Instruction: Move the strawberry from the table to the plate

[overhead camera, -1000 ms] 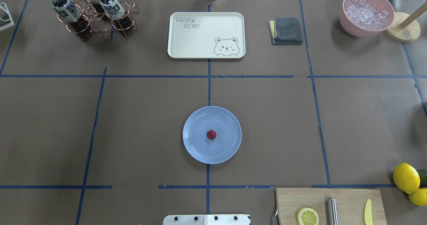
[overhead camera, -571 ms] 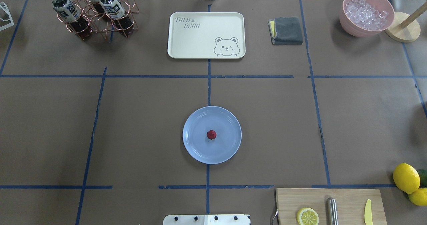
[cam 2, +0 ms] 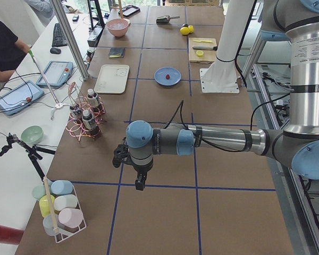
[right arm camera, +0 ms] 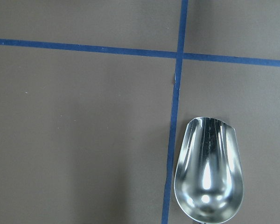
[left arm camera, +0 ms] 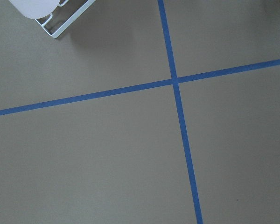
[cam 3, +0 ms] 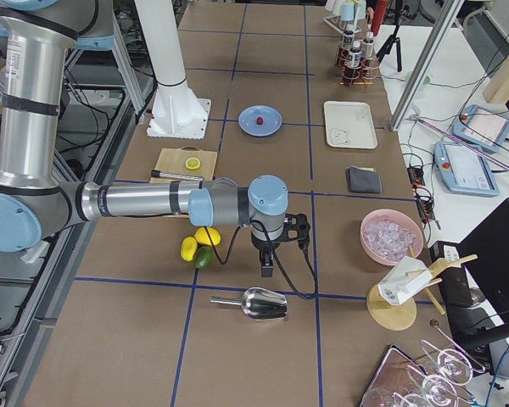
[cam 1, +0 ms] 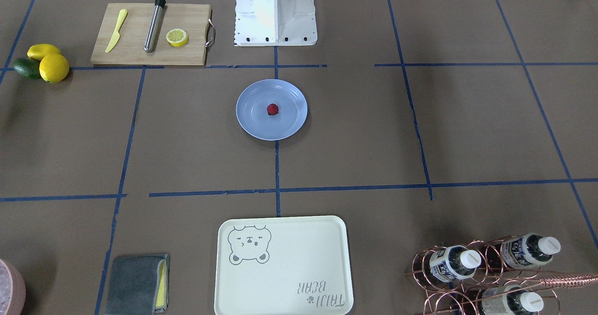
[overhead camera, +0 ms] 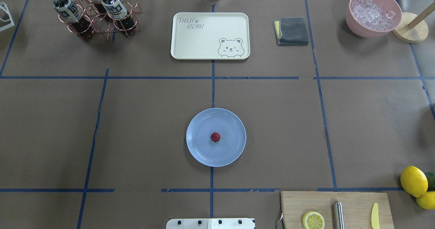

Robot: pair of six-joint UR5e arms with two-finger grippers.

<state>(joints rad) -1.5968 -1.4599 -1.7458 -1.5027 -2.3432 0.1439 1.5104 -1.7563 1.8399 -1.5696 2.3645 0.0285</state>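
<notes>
Resting on plate (overhead camera: 200,151) (seemingly centred): strawberry (overhead camera: 215,137)

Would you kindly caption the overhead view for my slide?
Strawberry resting on the blue plate, centred on the taped table.

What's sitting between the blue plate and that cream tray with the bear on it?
Nothing stands there. In the overhead view, only bare table with crossing blue tape lines separates the plate from the tray.

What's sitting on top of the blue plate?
One small red strawberry sits near the middle of the light-blue plate, and nothing else is on it. The patch of plate right beneath the berry is covered, so that spot cannot be seen.
</notes>
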